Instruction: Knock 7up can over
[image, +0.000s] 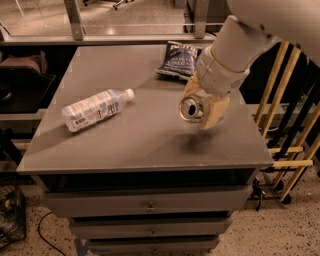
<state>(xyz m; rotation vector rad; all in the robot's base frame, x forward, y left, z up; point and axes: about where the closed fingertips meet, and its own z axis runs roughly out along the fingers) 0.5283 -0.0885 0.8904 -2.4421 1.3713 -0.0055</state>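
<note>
The 7up can (190, 108) is a small silvery can with its pull-tab top turned toward the camera. It is tipped on its side and held just above the grey table (145, 145), right of the middle. My gripper (201, 107) is shut on the can, its beige fingers (214, 111) on either side of it. The white arm comes in from the upper right. The can's green and red markings are mostly hidden by the fingers.
A clear plastic water bottle (95, 109) lies on its side at the table's left. A dark blue chip bag (178, 60) lies at the back, partly behind the arm. Wooden slats (287, 125) stand to the right of the table. Drawers (150, 205) are below the top.
</note>
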